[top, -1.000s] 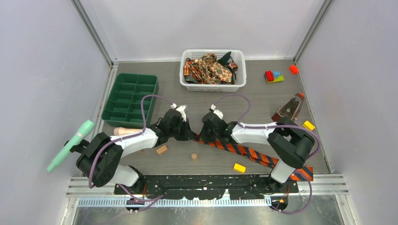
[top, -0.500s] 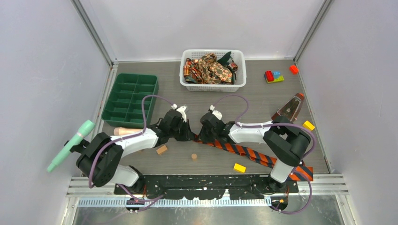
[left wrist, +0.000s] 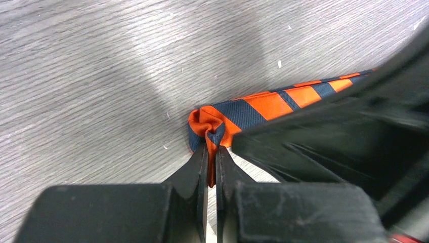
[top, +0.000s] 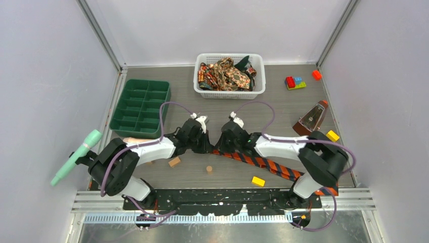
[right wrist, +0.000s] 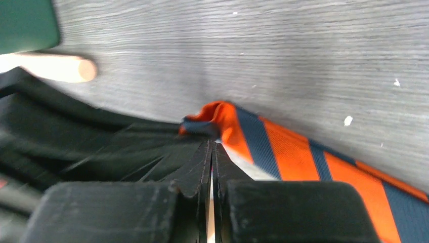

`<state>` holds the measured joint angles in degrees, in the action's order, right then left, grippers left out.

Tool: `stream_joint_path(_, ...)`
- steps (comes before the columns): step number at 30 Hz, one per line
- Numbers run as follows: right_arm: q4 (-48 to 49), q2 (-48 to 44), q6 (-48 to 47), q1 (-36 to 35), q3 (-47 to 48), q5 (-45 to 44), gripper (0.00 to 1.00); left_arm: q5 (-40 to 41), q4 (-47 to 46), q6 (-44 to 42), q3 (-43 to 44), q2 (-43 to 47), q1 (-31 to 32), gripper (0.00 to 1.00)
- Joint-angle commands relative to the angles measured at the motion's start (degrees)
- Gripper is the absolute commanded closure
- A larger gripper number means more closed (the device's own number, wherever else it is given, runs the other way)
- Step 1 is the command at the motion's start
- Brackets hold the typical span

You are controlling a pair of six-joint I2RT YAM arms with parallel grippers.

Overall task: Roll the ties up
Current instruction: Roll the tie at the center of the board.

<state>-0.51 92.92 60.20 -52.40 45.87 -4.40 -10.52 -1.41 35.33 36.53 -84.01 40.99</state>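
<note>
Desk (left wrist: pixel 101 76) carries the striped tie (left wrist: pixel 263 104), its folded end pinched in the left pincer (left wrist: pixel 211 147). The right pincer (right wrist: pixel 211 147) is clenched at that fold.

The striped tie (top: pixel 263 163) runs under the right arm (top: pixel 318 164), its wide end mostly hidden there.

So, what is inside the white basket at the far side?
The white basket holds a tangled heap of brown-gold paisley ties and a dark green tie. Anything beneath the heap is covered.
</note>
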Motion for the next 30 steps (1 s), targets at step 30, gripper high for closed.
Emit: stream_joint_path(30, -9.0, -5.5, -0.6, -0.2, -2.8, -9.5, 0.96, 0.4, 3.6, -1.4, 6.0, -4.4, 3.0, 0.68)
